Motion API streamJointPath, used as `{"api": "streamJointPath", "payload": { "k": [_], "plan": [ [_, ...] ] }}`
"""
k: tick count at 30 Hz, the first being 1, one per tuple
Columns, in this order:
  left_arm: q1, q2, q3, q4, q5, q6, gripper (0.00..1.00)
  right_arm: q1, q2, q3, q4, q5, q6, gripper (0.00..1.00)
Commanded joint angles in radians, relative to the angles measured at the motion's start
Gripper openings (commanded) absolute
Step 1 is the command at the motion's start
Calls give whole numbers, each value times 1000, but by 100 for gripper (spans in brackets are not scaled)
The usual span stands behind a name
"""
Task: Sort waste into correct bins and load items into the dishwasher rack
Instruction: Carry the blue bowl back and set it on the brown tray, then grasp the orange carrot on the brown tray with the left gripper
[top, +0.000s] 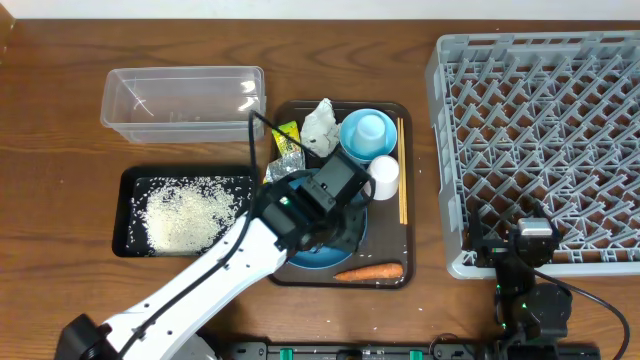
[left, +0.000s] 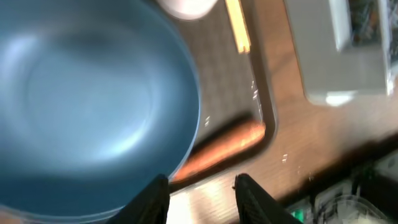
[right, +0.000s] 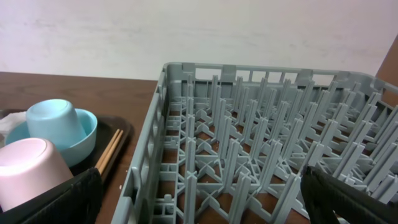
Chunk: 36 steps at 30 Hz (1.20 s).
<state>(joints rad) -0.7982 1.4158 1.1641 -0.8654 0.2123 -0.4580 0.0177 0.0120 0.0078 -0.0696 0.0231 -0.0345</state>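
Hovering narrowly open, your left gripper (left: 202, 182) has the large dark blue round plate (left: 93, 106) beside its left finger. Your right gripper (right: 199, 186) gapes wide.

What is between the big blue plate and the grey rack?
The wooden chopsticks lie on the brown tray, along its rack-side edge, partly between the plate and the rack. The white cup sits beside them.
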Motion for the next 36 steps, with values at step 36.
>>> {"api": "streamJointPath", "payload": {
  "k": [36],
  "plan": [
    [-309, 389, -15, 131, -169, 327, 38, -11, -3, -3, -2, 6, -8, 99]
  ]
}}
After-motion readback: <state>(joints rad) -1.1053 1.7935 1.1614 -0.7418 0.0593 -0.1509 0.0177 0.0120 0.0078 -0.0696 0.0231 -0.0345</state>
